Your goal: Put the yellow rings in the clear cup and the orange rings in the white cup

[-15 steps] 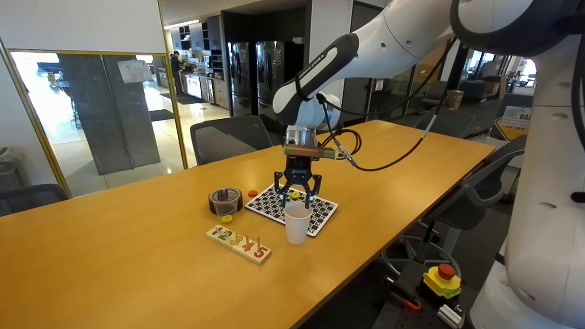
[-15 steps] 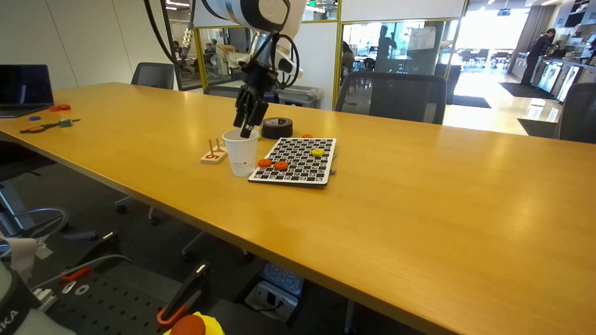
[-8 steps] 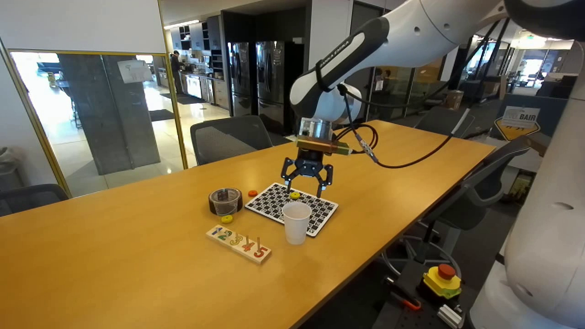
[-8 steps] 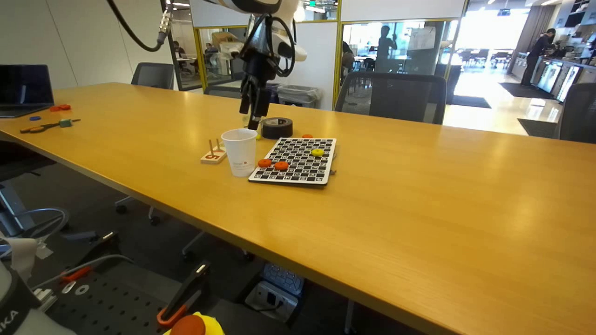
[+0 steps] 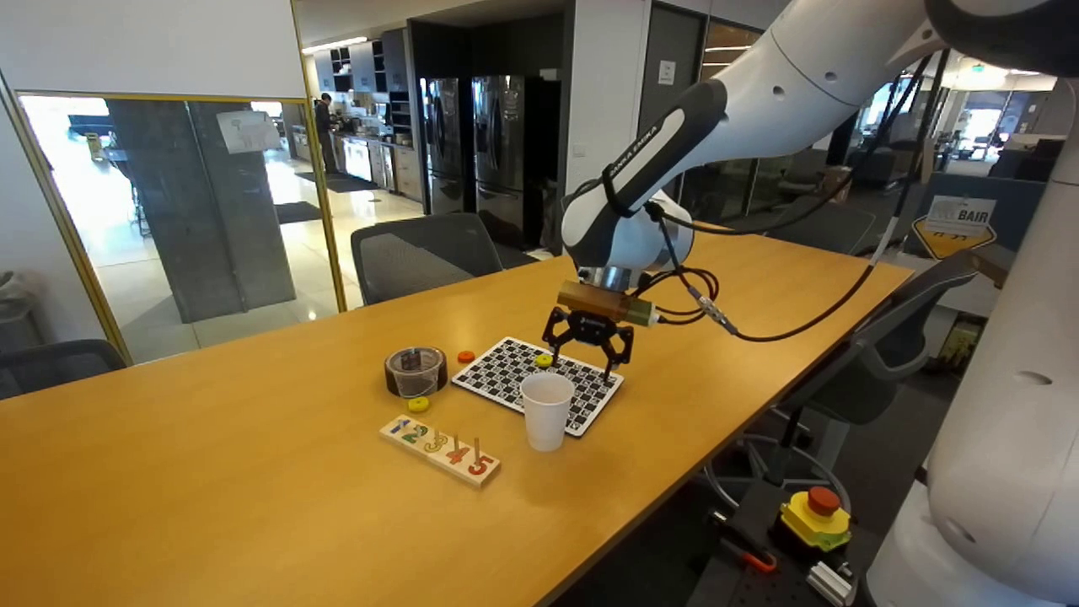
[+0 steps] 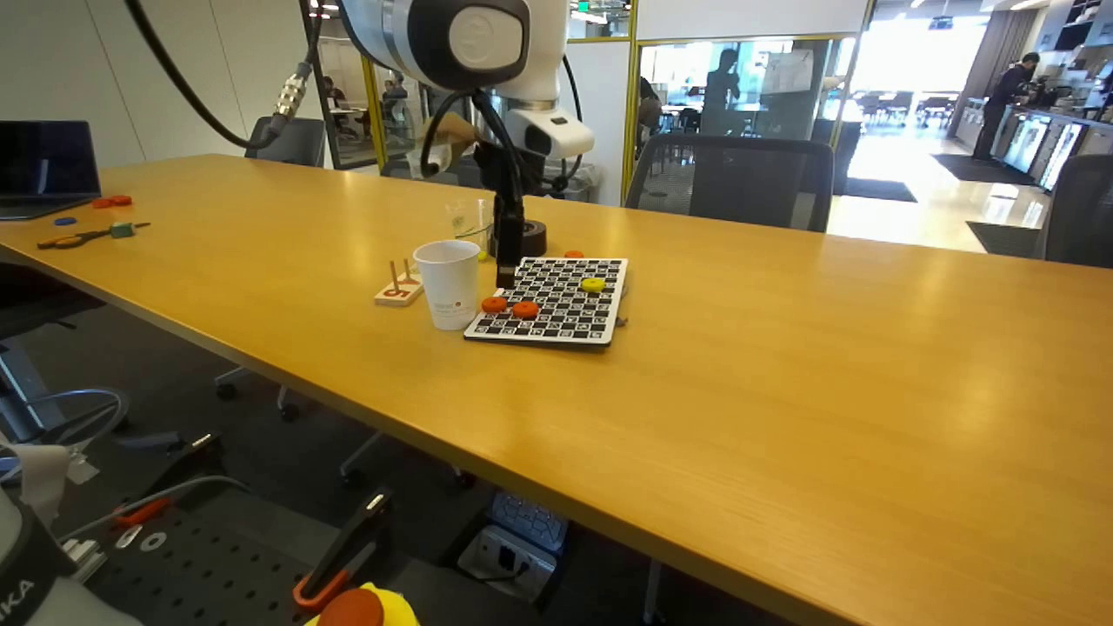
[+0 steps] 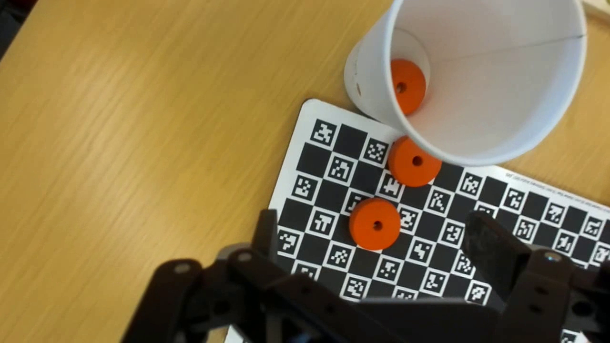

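Okay, Robotiq gripper (image 5: 582, 371) is hovering over the checkered marker board (image 5: 504, 381), jaws standing wide apart. In the wrist view an orange ring (image 7: 375, 224) lying flat on the board is showing in the gap between them; a second orange ring (image 7: 411, 166) is lying just beside it, partly hidden by the rim of the white cup (image 7: 481, 95). That cup is standing upright at the board's edge, can't tell if touching, and a third orange ring (image 7: 411, 83) is sitting inside, at the bottom. A fourth orange ring (image 5: 465, 357) is resting on the wooden table (image 5: 253, 472), just beside the board. Yellows: one yellow ring (image 6: 593, 284) is lying on the board, showing in both exterior views; another yellow ring (image 5: 418, 405) is lying on the table just beside the clear cup (image 5: 416, 384). The clear cup is standing upright next to a black tape roll (image 6: 535, 239), can't tell if touching. A numbered peg board (image 5: 438, 451) is lying near both cups; a laptop (image 6: 48, 161) is sitting well apart from them, lid raised.
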### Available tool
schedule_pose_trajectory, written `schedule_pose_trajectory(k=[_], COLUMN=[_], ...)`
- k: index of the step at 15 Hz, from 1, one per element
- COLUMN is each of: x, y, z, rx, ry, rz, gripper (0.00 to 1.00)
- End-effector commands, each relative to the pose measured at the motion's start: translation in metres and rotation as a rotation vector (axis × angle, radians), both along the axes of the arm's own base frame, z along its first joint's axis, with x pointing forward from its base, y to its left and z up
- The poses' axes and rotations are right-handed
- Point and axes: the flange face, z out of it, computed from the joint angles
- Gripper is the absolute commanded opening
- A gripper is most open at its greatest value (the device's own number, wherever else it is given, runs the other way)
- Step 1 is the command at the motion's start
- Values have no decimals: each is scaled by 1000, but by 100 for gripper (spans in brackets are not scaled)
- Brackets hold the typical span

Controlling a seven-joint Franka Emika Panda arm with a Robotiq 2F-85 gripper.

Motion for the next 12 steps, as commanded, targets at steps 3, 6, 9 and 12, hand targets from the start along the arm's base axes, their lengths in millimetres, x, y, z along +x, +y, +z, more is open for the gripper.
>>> schedule_pose_trajectory(k=[3,6,9,12], x=[10,15,19,24], y=[-1,3,11,19], z=[-41,-58,-66,-68], rx=[-84,-109,-129,-158], ry=[3,5,0,-15], rz=[-98,-105,-101,-99], gripper=[100,100,100,100])
